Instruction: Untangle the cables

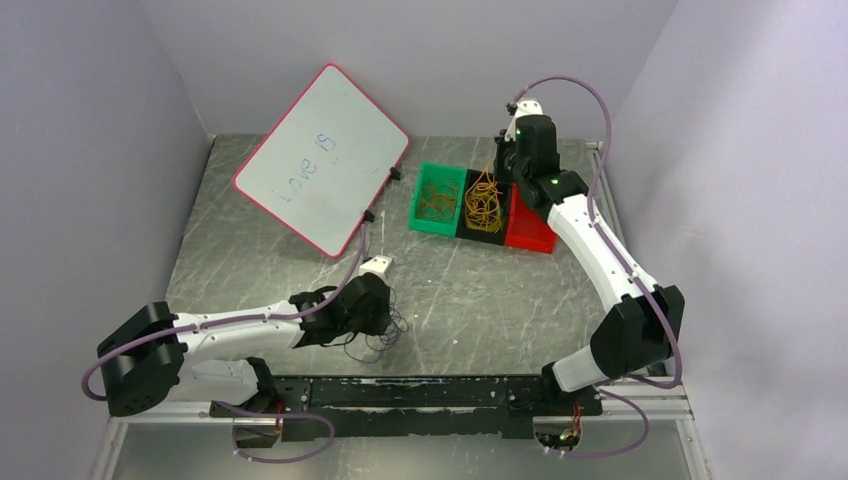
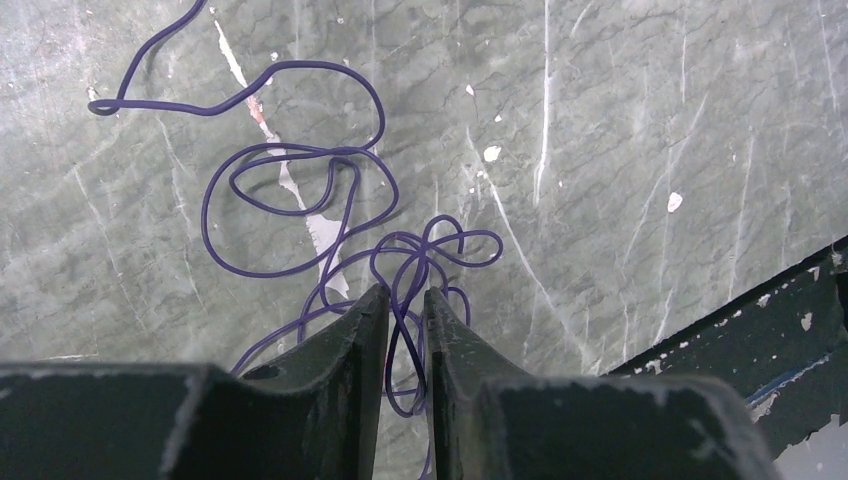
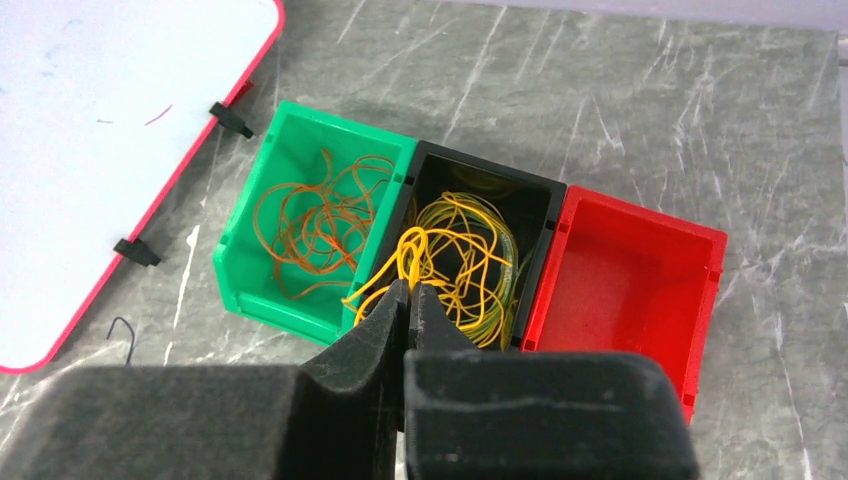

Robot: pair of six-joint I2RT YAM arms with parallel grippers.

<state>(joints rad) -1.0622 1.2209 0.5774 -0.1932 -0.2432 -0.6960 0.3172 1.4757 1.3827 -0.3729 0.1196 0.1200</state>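
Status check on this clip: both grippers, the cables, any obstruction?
Left gripper part open around purple cable on table. Right gripper shut on yellow cable over black bin. Orange cable in green bin. No obstruction seen.

Our left arm stretched low, pointing right, left gripper near-closed, narrow gap between jaws. Our right arm elbow bent, reaching far forward, right gripper angled down, jaws fully closed.
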